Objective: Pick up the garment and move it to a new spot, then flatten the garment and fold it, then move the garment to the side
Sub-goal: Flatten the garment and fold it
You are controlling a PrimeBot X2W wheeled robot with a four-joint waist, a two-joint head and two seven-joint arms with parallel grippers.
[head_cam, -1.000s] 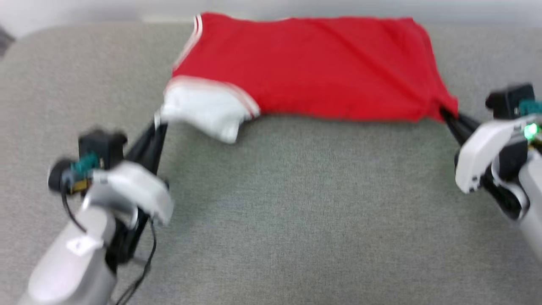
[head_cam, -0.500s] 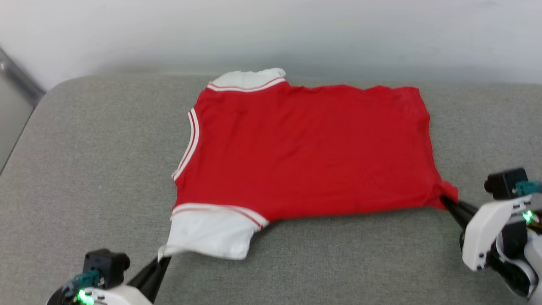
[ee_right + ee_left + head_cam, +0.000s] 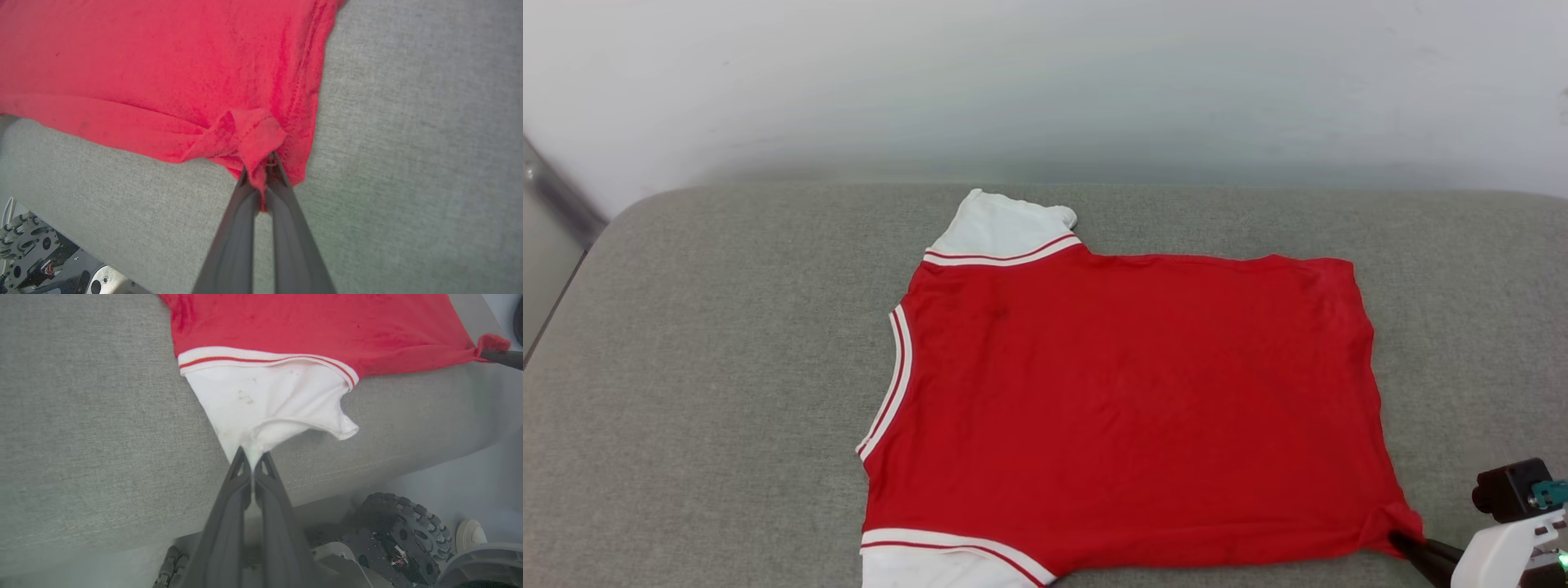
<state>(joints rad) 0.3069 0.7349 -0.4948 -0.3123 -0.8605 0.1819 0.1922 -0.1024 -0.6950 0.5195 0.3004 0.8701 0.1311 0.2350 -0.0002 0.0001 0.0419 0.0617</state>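
wall (image 3: 1045, 82): pale and plain, right behind the far edge, with a dark strip (image 3: 556, 204) slanting down at the far left
cushion (image 3: 727, 367): big grey fabric pad with rounded far corners, takes up most of the head view; its near edge drops off just under both grippers
garment (image 3: 1127, 408): red jersey lying pretty flat mid-cushion, a bit right of centre, neck side left and hem right; bare grey fabric borders it on the left, right and far sides
near sleeve (image 3: 265, 400): white, dragged into a point toward the near edge, a few faint marks on it
far sleeve (image 3: 1001, 229): white, pokes out toward the wall, striped trim where it meets the red
wheel (image 3: 404, 535): knobbly black one on the robot's base, down past the cushion's near edge
metal plates (image 3: 28, 245): drilled bits of the base, also below that edge
hem corner (image 3: 253, 139): near right corner of the red, bunched into a small folded lump
left gripper (image 3: 253, 455): fingers pressed together on the tip of the near sleeve, white cloth pinched between them
right gripper (image 3: 265, 163): clamped on the hem corner, red cloth squeezed in between
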